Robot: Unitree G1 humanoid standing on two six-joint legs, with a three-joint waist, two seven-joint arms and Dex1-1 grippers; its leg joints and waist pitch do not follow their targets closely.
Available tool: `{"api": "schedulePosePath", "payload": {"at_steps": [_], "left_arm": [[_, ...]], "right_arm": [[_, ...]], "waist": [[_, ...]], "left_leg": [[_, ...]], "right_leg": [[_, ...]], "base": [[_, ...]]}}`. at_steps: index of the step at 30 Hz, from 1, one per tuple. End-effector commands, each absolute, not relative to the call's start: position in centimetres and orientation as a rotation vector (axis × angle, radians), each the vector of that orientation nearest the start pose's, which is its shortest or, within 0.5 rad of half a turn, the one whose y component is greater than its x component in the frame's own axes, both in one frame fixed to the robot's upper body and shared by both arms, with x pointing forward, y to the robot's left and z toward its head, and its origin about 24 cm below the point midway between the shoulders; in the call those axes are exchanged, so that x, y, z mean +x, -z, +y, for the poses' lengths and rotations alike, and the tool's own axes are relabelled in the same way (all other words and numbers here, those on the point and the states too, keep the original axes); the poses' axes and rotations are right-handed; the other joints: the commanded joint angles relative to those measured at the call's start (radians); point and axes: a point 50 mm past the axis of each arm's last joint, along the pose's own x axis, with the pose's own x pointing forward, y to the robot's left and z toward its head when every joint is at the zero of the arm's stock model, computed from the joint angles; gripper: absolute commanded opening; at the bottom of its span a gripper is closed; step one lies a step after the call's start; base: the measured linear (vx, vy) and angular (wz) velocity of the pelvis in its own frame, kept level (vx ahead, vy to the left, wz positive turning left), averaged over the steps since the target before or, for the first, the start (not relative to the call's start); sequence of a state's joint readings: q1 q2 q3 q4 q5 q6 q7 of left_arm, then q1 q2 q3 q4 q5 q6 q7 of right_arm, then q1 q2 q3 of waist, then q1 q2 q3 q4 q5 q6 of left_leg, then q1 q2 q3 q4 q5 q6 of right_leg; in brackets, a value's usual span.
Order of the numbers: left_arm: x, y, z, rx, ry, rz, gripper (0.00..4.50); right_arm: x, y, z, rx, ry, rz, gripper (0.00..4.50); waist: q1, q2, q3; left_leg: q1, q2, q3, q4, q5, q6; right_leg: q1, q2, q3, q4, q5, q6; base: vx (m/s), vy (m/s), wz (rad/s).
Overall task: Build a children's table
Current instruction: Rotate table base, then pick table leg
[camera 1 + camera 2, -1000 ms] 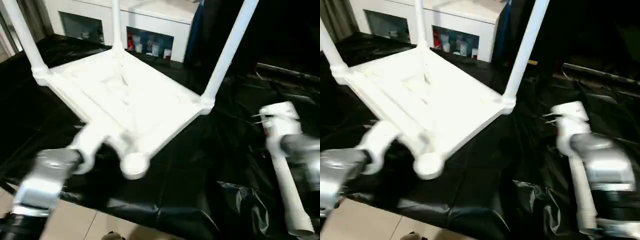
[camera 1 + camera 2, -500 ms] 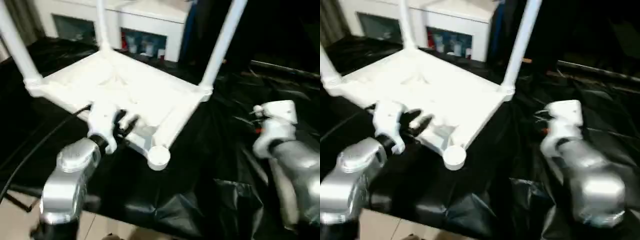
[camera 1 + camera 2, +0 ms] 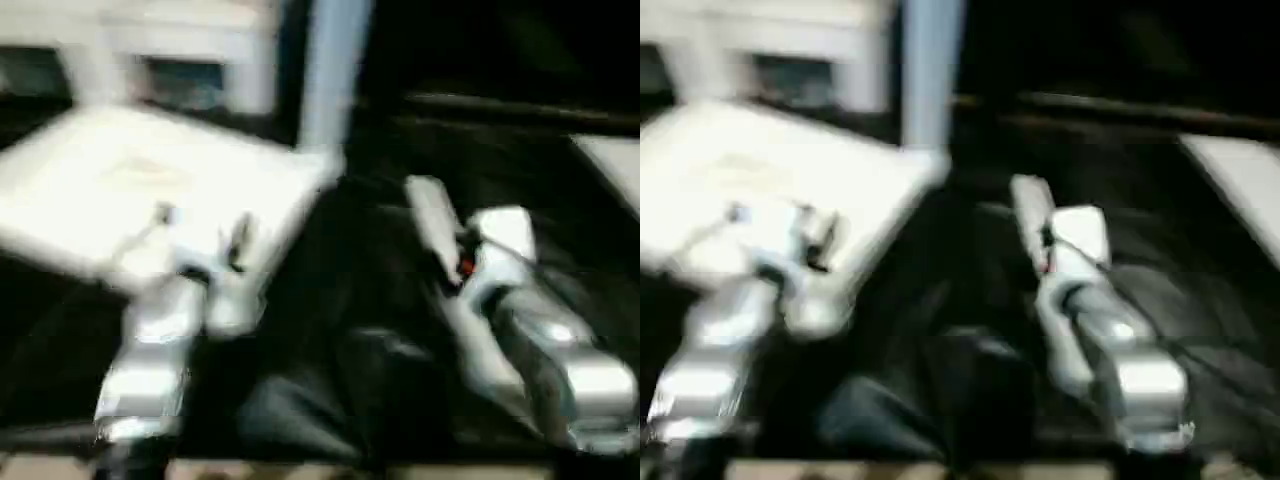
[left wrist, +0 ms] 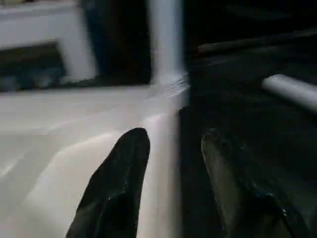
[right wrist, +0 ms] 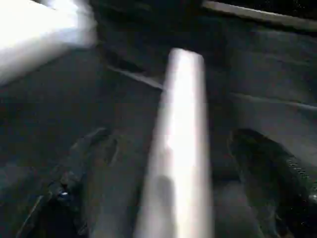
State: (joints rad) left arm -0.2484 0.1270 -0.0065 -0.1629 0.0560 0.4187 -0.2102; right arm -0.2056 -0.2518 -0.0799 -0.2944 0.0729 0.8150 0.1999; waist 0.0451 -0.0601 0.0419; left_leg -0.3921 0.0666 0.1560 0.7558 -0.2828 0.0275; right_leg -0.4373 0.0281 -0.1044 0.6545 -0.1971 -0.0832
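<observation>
white upturned table [image 3: 130, 180], loose leg [image 5: 181, 148] between parted right fingers [image 5: 270, 168]; left fingers [image 4: 119, 183] apart, empty

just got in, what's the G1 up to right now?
It is putting together a white children's table. The table top lies upside down on black sheeting, with at least one leg standing up from a corner socket. The left gripper is over the near right corner of the top, fingers apart. The right gripper has a loose leg running between its open fingers; whether they press on it is unclear. A white cabinet stands behind.
</observation>
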Motion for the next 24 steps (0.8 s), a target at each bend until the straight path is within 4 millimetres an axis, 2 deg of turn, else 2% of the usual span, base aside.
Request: {"api": "schedulePosePath", "payload": {"at_steps": [1,2,3,4,5,6,7,8,9,10,11,12,13,14,15,16,17,18,19,21,24], "left_arm": [[29.2,-10.8,15.4,0.208,0.188,0.032,2.10],[29.1,-10.7,15.5,0.232,0.202,0.040,2.10],[29.0,-10.5,15.4,0.230,0.218,0.054,2.10],[29.0,-10.5,15.4,0.225,0.227,0.062,2.10],[28.7,-10.4,15.0,0.206,0.287,0.063,2.12],[28.7,-10.4,15.0,0.206,0.287,0.063,2.12],[28.1,-10.6,14.3,0.220,0.367,0.054,2.13],[27.8,-10.6,14.0,0.230,0.409,0.054,2.13],[27.5,-10.6,13.7,0.235,0.440,0.050,2.13],[26.8,-10.5,13.1,0.244,0.515,0.053,2.13],[26.4,-10.5,12.7,0.258,0.557,0.050,2.13],[26.0,-10.5,12.3,0.259,0.588,0.052,2.13],[25.9,-10.4,12.2,0.255,0.594,0.058,2.13],[25.7,-10.4,12.1,0.247,0.600,0.066,2.13],[25.6,-10.5,12.1,0.250,0.593,0.053,2.13],[25.6,-10.6,12.1,0.255,0.589,0.041,2.13],[25.7,-10.6,12.2,0.235,0.583,0.048,2.13],[25.7,-10.5,12.3,0.235,0.576,0.054,2.13],[25.7,-10.2,12.3,0.228,0.581,0.071,2.13],[25.4,-9.9,12.4,0.251,0.608,0.094,2.13],[24.7,-9.6,12.2,0.238,0.679,0.138,2.13]], "right_arm": [[28.2,-9.4,-18.1,-0.155,-0.153,0.331,3.93],[28.5,-9.6,-18.3,-0.160,-0.147,0.333,3.93],[28.7,-9.7,-18.5,-0.134,-0.153,0.336,3.93],[28.8,-9.7,-18.5,-0.116,-0.157,0.337,3.93],[28.9,-9.7,-18.8,-0.062,-0.173,0.365,4.09],[28.9,-9.7,-18.8,-0.062,-0.173,0.365,4.09],[29.3,-9.5,-19.7,-0.087,-0.159,0.421,4.26],[29.4,-9.3,-20.1,-0.096,-0.159,0.447,4.30],[29.5,-9.3,-20.3,-0.096,-0.161,0.456,4.30],[29.8,-9.2,-20.5,-0.083,-0.179,0.481,4.39],[29.9,-9.1,-20.5,-0.075,-0.203,0.498,4.46],[30.1,-9.2,-20.5,-0.064,-0.230,0.502,4.46],[30.2,-9.3,-20.4,-0.054,-0.245,0.503,4.46],[30.4,-9.5,-20.3,-0.038,-0.266,0.501,4.46],[30.5,-9.7,-20.1,-0.022,-0.289,0.502,4.46],[30.5,-9.8,-20.0,-0.012,-0.305,0.505,4.46],[30.7,-9.9,-19.8,0.004,-0.330,0.503,4.46],[30.7,-10.0,-19.5,0.029,-0.355,0.504,4.46],[30.8,-10.0,-19.3,0.033,-0.374,0.506,4.46],[31.1,-9.4,-19.2,0.020,-0.379,0.538,4.46],[31.7,-8.8,-18.9,0.033,-0.396,0.561,4.46]], "waist": [[0.023,0.010,-0.042],[0.015,0.050,-0.040],[0.004,0.091,-0.035],[-0.011,0.063,-0.029],[0.041,0.071,-0.022],[-0.013,0.014,-0.038],[0.027,0.015,-0.041],[0.029,0.015,-0.032],[0.028,0.021,-0.027],[0.022,0.021,-0.024],[0.008,0.045,-0.023],[-0.009,0.044,-0.020],[-0.015,0.039,-0.017],[-0.015,0.032,-0.017],[-0.019,0.026,-0.021],[-0.018,0.024,-0.021],[-0.019,0.017,-0.019],[-0.018,0.020,-0.018],[-0.020,0.018,-0.017],[-0.021,0.019,-0.017],[-0.024,0.025,-0.019]], "left_leg": [[-0.036,0.055,-0.055,-0.026,0.001,0.103],[-0.033,0.138,-0.097,-0.066,-0.011,0.179],[-0.067,0.395,-0.248,-0.221,-0.086,0.336],[-0.059,0.358,-0.248,-0.224,-0.090,0.347],[-0.004,0.125,-0.045,-0.185,-0.206,0.235],[0.034,0.087,-0.033,-0.151,-0.285,0.207],[-0.026,0.118,-0.096,-0.052,-0.074,0.015],[-0.016,0.120,-0.098,-0.063,-0.007,-0.025],[-0.001,0.130,-0.094,-0.125,-0.029,-0.076],[0.009,0.137,-0.082,-0.153,-0.111,-0.106],[0.025,0.150,-0.087,-0.187,-0.314,-0.165],[0.029,0.153,-0.091,-0.210,-0.468,-0.208],[0.023,0.153,-0.094,-0.222,-0.506,-0.214],[0.025,0.153,-0.091,-0.230,-0.508,-0.206],[0.028,0.150,-0.082,-0.225,-0.440,-0.183],[0.025,0.150,-0.078,-0.225,-0.397,-0.168],[0.017,0.150,-0.073,-0.226,-0.327,-0.143],[0.014,0.151,-0.071,-0.228,-0.295,-0.133],[0.015,0.152,-0.071,-0.228,-0.297,-0.132],[0.026,0.155,-0.072,-0.227,-0.337,-0.146],[0.028,0.160,-0.073,-0.234,-0.375,-0.172]], "right_leg": [[0.129,-0.279,0.136,-0.192,-0.109,0.518],[0.158,-0.315,0.101,-0.227,-0.304,0.450],[0.184,-0.267,0.076,0.136,-0.254,0.258],[0.097,-0.241,0.140,0.203,-0.221,0.172],[-0.022,-0.108,0.091,0.142,-0.218,0.070],[-0.014,-0.134,0.128,0.045,-0.222,0.133],[0.080,-0.349,0.207,-0.088,-0.400,0.150],[0.072,-0.330,0.195,-0.100,-0.430,0.125],[0.079,-0.266,0.141,-0.091,-0.483,0.044],[0.069,-0.229,0.116,-0.088,-0.521,0.006],[0.060,-0.198,0.095,-0.079,-0.518,-0.029],[0.067,-0.188,0.084,-0.084,-0.481,-0.029],[0.078,-0.191,0.080,-0.090,-0.471,-0.024],[0.085,-0.202,0.082,-0.105,-0.467,-0.021],[0.090,-0.216,0.086,-0.119,-0.475,-0.024],[0.094,-0.222,0.088,-0.125,-0.477,-0.029],[0.100,-0.225,0.087,-0.134,-0.499,-0.023],[0.101,-0.225,0.085,-0.136,-0.510,-0.022],[0.099,-0.223,0.084,-0.137,-0.516,-0.022],[0.090,-0.221,0.078,-0.138,-0.536,-0.023],[0.089,-0.218,0.073,-0.130,-0.476,-0.037]], "base": [[-0.091,-0.061,-0.19],[-0.038,-0.010,-0.45],[-0.038,-0.010,-0.45],[0.003,-0.012,-0.18],[0.006,-0.074,0.25],[0.006,-0.074,0.25],[-0.080,-0.094,0.01],[-0.141,-0.040,-0.17],[-0.141,-0.040,-0.17],[-0.103,-0.033,-0.06],[-0.110,-0.028,-0.04],[-0.110,-0.028,-0.04],[-0.076,0.006,-0.12],[0.000,0.000,0.00],[0.000,0.000,0.00],[-0.053,0.019,-0.09],[0.000,0.000,0.00],[0.000,0.000,0.00],[0.000,0.000,0.00],[0.000,0.000,0.00],[0.000,0.000,0.00]]}}
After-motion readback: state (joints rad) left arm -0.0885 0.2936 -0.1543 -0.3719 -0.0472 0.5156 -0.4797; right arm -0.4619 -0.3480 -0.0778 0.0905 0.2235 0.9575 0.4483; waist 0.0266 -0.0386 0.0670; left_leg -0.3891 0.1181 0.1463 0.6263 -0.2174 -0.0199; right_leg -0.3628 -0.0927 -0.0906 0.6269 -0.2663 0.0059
